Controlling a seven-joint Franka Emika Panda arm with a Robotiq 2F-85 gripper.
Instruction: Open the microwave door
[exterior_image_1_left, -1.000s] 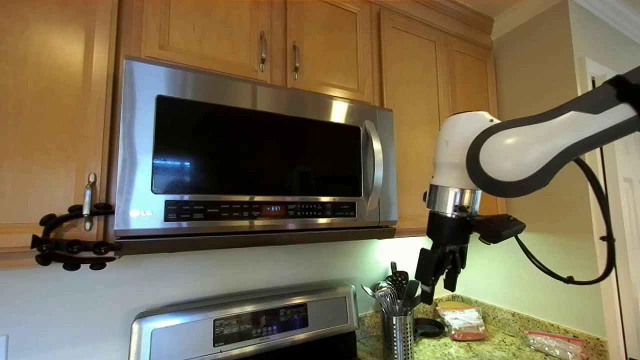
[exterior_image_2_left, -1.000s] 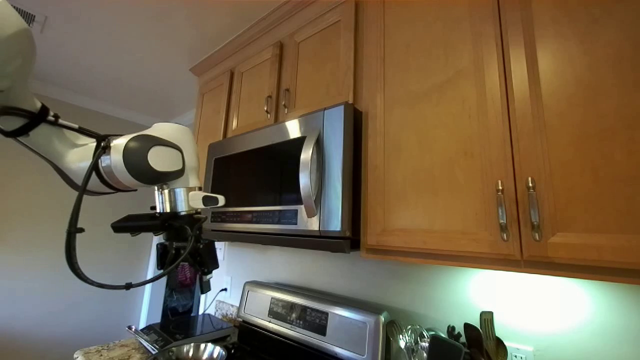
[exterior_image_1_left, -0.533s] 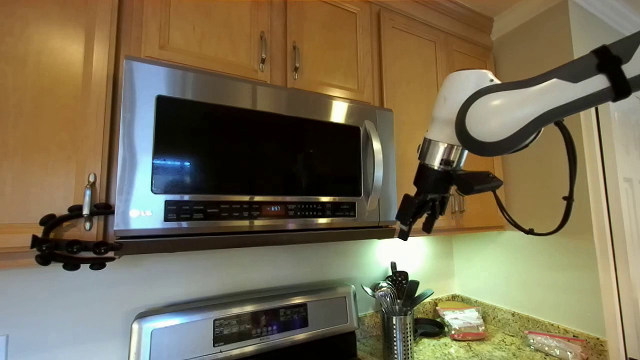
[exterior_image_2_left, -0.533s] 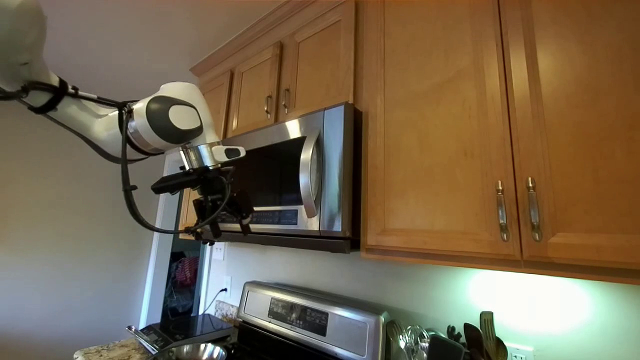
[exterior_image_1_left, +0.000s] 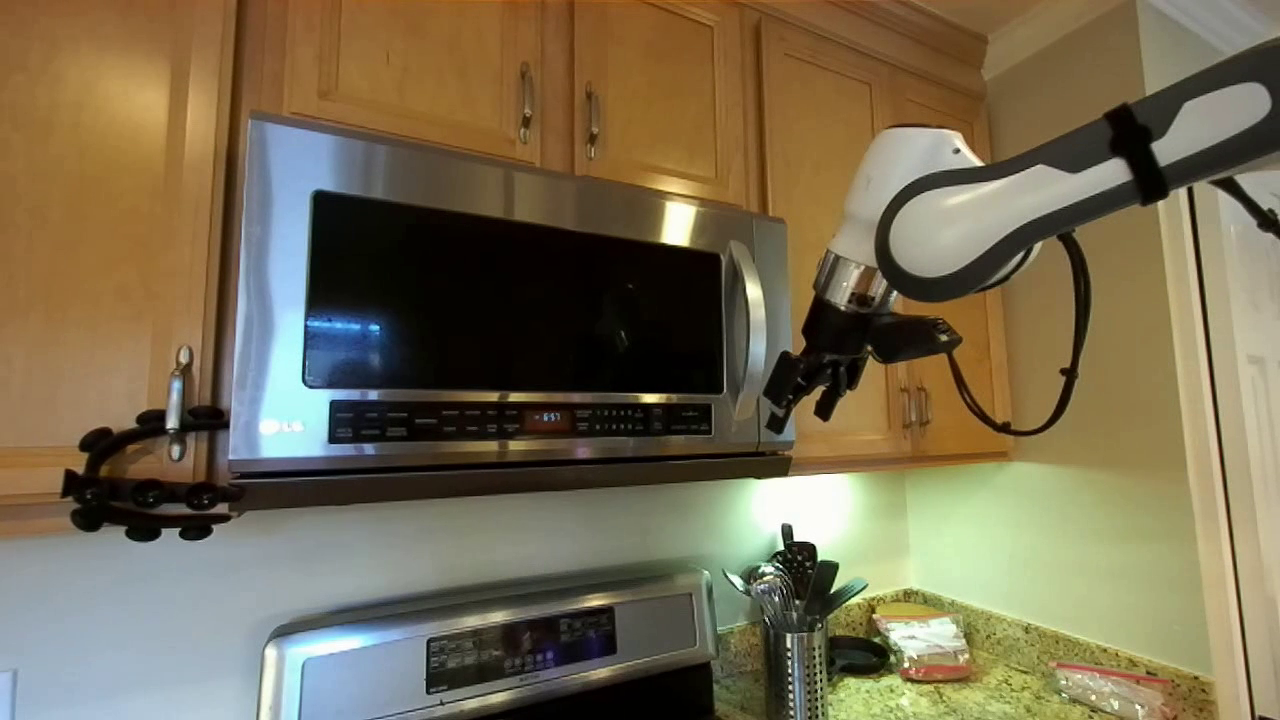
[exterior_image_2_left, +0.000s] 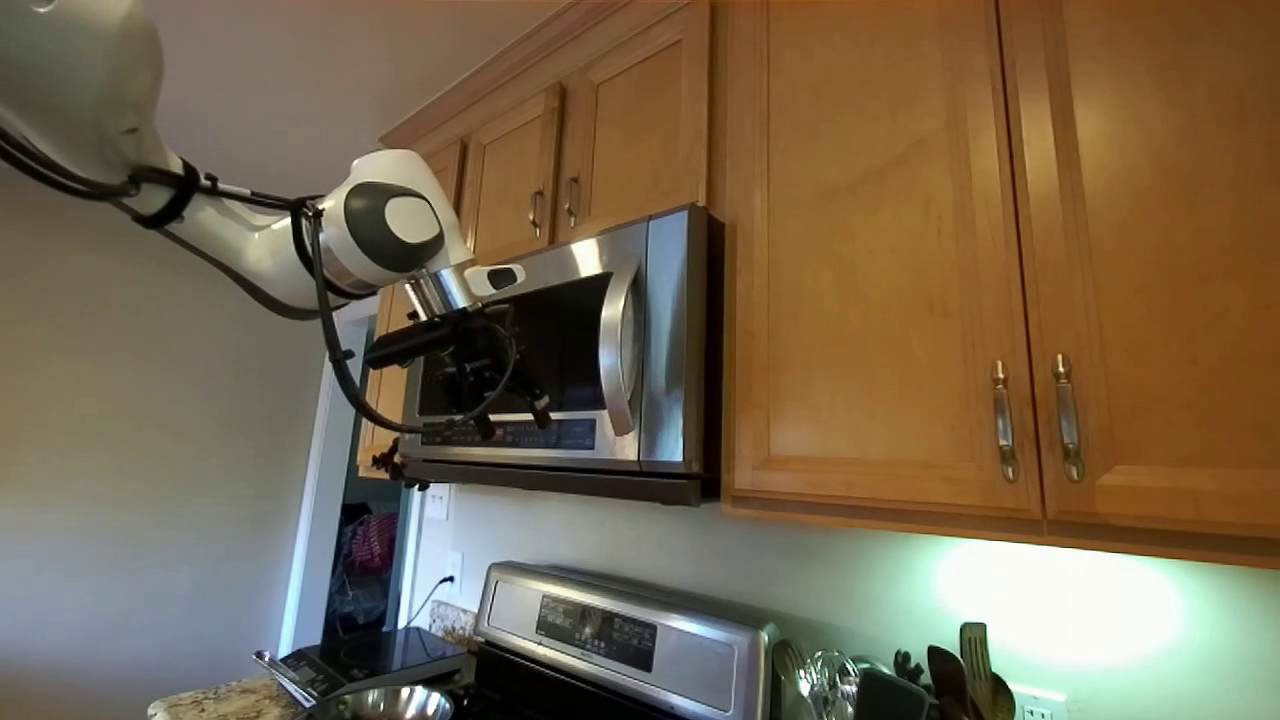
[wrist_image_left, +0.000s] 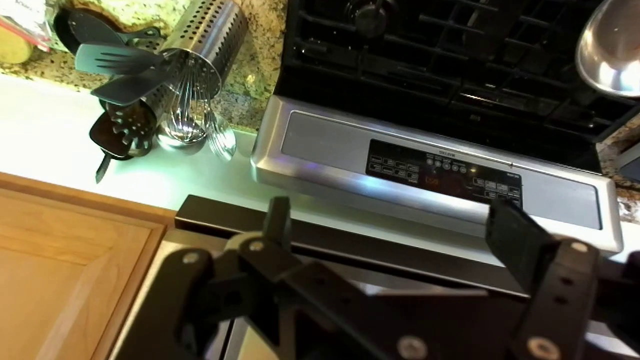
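Cabinets (exterior_image_1_left: 655, 100) of honey-coloured wood sit above and beside the microwave (exterior_image_1_left: 772, 290), with black knobbly legs (exterior_image_1_left: 147, 490) at one cabinet pull (exterior_image_1_left: 177, 400) and a steel stove panel (exterior_image_1_left: 655, 630) below. Utensils (exterior_image_1_left: 800, 570) stand in a perforated holder (exterior_image_1_left: 797, 670); plastic bags (exterior_image_1_left: 935, 650) lie on the granite counter (exterior_image_1_left: 1000, 680). The microwave door (exterior_image_1_left: 515, 290), closed, faces the gripper (exterior_image_1_left: 800, 418), which tilts downward near the door's handle (exterior_image_1_left: 752, 330) but clear of it, its fingers (wrist_image_left: 515, 237) spread well apart. In an exterior view, gripper and cable (exterior_image_2_left: 336, 365) block part of the window (exterior_image_2_left: 585, 330) and control strip (exterior_image_2_left: 575, 435). An LG logo (exterior_image_1_left: 281, 427) marks the door's lower corner, and the display (exterior_image_1_left: 549, 418) reads 6:57. Lettering on the stove panel is too small to read for sure.
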